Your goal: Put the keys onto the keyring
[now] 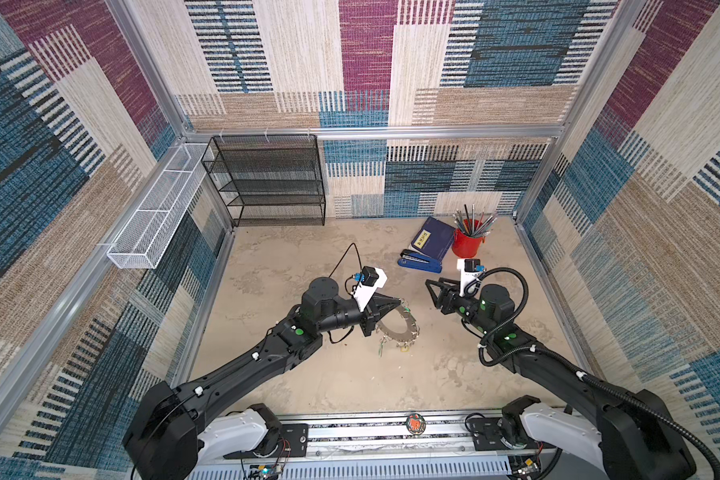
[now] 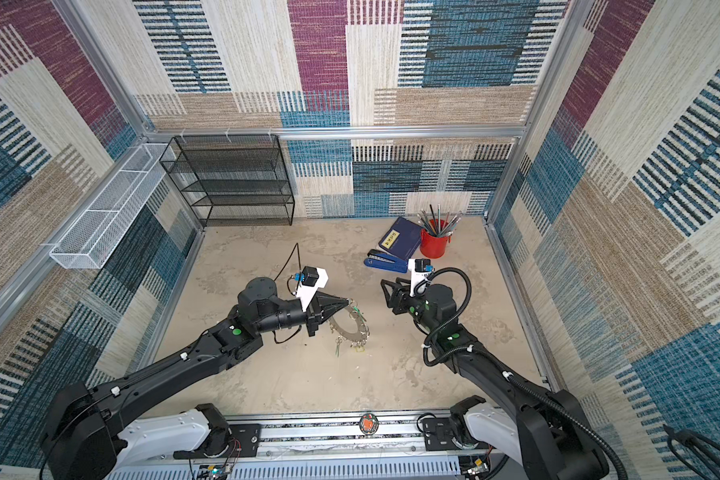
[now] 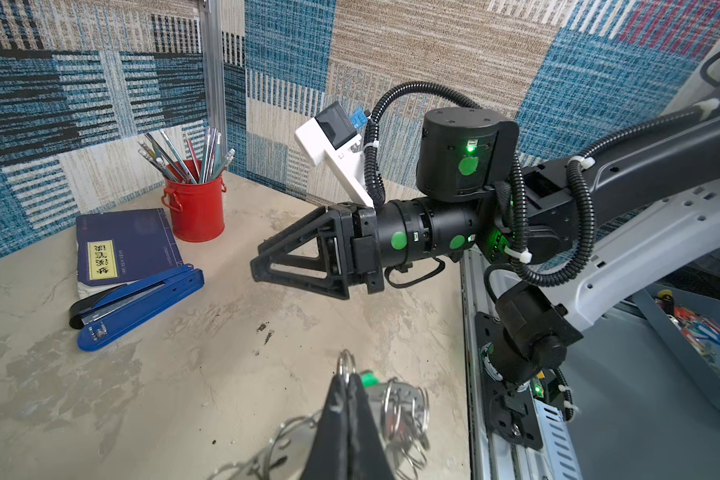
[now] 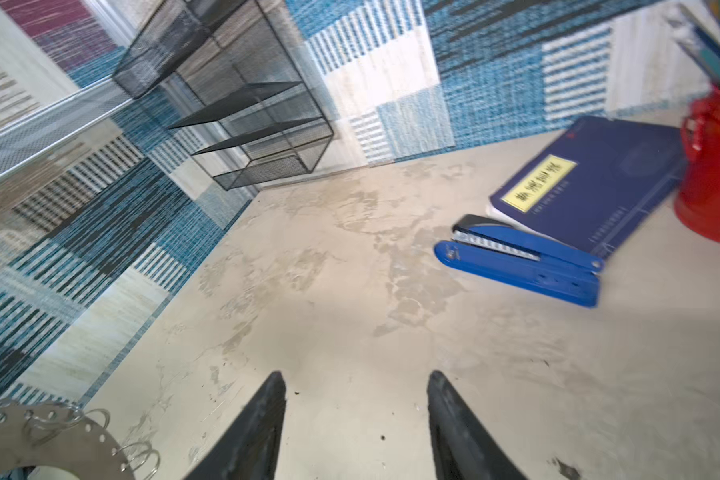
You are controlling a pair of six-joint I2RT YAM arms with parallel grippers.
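Woven walls patched in blue, cream, tan and maroon box me in, held by an aluminium frame. On the left wall hangs a white mesh basket, and in the far left corner a black mesh shelf stands on the tabletop, which is beige, mottled and stained with darker blotches. Near the middle, my left claw is clenched on the far rim of the keyring; in the left wrist view a split ring pokes out past the tips. The keyring looks tilted, and I cannot tell whether its near edge touches the tabletop. The keys, with green and yellow tags, are at that near edge. Just right of the keyring, apart from it, my right claw is released, its fingers spread with only bare tabletop between them. Beyond it lies a blue stapler, touching a dark blue book. Beside the book, by the back wall, stands a red cup of pencils.
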